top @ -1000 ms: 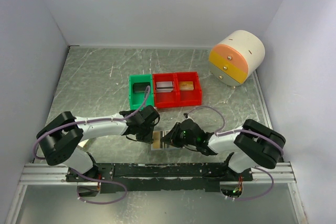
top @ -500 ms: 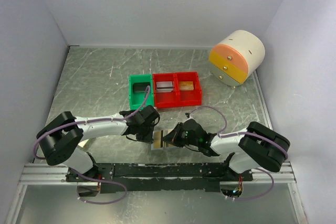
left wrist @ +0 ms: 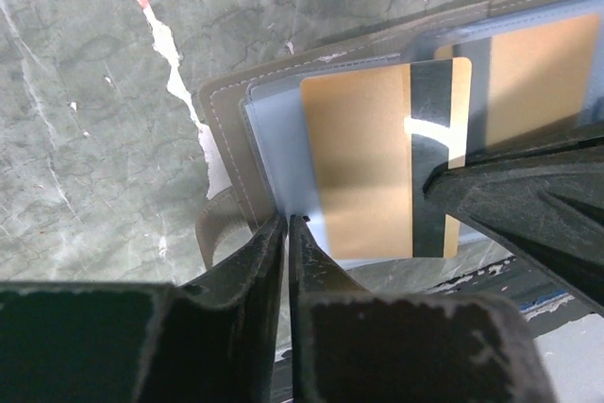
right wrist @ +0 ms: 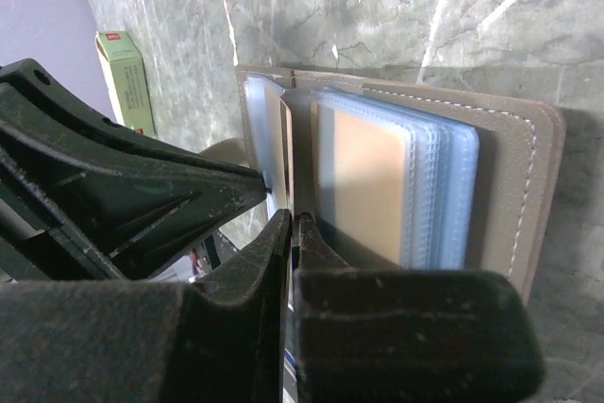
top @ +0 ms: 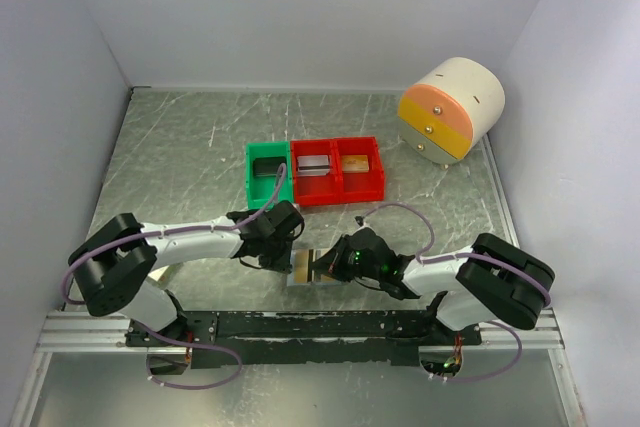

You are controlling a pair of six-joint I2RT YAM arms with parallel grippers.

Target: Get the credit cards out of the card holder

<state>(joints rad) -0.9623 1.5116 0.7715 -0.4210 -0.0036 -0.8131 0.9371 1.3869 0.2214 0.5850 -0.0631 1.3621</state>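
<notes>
Both pincers clamp shut: left gripper [left wrist: 286, 224] pins the card holder [left wrist: 226, 129], right gripper [right wrist: 290, 219] should slide its credit card [left wrist: 363, 167] straight out

Found the card holder [top: 303, 269] lying open on the table [top: 180, 147] at its near edge, left gripper [top: 288, 255] at its left side, right gripper [top: 322, 265] at its right. Saw a credit card [left wrist: 363, 167] inside a pocket. Noted three bins [top: 315, 172] in a row behind, and a round container [top: 450, 107] at far right.
</notes>
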